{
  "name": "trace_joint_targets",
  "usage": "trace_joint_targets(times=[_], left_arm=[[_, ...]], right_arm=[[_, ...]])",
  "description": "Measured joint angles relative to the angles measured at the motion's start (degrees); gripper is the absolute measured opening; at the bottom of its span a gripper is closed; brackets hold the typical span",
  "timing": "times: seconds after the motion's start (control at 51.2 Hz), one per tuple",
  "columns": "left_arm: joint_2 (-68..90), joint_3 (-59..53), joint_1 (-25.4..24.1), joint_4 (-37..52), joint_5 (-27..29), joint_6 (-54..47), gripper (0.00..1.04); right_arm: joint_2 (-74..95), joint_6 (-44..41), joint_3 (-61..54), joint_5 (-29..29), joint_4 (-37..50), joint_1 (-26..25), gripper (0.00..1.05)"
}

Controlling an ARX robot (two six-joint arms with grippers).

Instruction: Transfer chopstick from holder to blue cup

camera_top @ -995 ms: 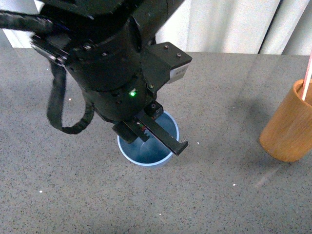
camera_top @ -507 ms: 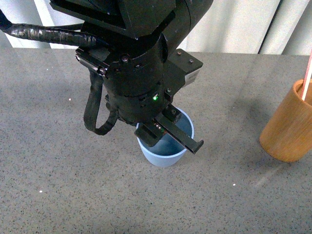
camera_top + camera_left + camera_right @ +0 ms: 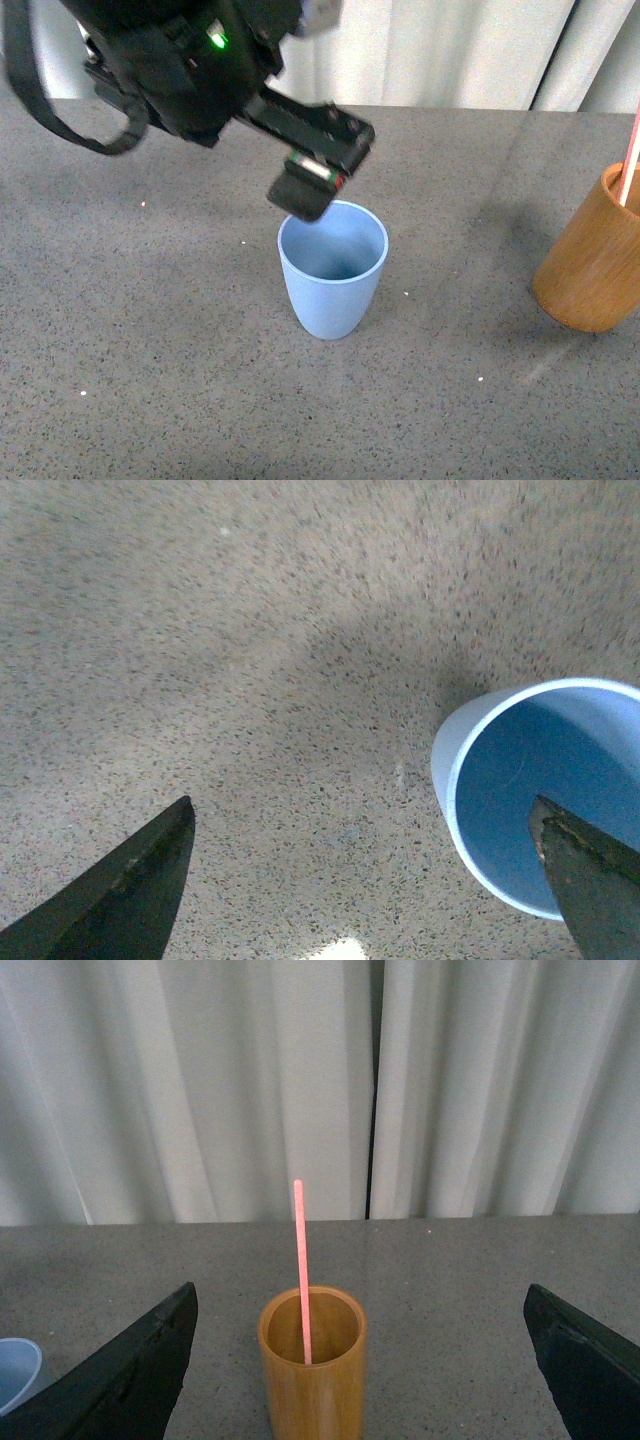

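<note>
The blue cup [image 3: 335,290] stands upright and empty in the middle of the grey table. My left gripper [image 3: 322,165] hovers open just above and behind its rim, holding nothing. In the left wrist view the cup [image 3: 520,780] lies beside one finger of the gripper [image 3: 362,805]. The tan holder [image 3: 590,270] stands at the right edge with one pinkish-red chopstick [image 3: 631,150] leaning in it. In the right wrist view the holder [image 3: 312,1390] and the chopstick [image 3: 300,1260] stand ahead of my open right gripper [image 3: 360,1290], apart from it. The right gripper is out of the front view.
White curtains [image 3: 470,50] hang behind the table's far edge. The speckled grey tabletop [image 3: 150,380] spreads around the cup. The blue cup's rim [image 3: 15,1370] shows at one edge of the right wrist view.
The left gripper, down at the cup's mouth before, has lifted up and away to the back left. The cup shifted a little to the right and now stands free.
</note>
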State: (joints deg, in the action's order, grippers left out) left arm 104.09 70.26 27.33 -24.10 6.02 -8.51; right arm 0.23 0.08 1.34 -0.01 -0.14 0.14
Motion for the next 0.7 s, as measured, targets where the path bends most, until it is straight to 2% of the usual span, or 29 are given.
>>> trace_joint_targets(times=[0.156,0.351,0.546,0.702], left_arm=[[-10.80,-7.76,-4.33,9.92,-1.36,5.75,0.98],[-28.41,-25.09,-9.62,33.97,9.29,13.38,0.98],[-31.10,-28.50,-10.14,36.74,9.57,15.08,0.98],[-32.46,-39.56,-11.52,61.11,8.28,10.60,0.73]], right_arm=[[0.00,0.00,0.00,0.00,0.00,0.00,0.95],[0.00,0.00,0.00,0.02,0.00,0.00,0.95],[0.00,0.00,0.00,-0.02,0.00,0.00,0.95],[0.00,0.00,0.00,0.09,0.00,0.00,0.95]])
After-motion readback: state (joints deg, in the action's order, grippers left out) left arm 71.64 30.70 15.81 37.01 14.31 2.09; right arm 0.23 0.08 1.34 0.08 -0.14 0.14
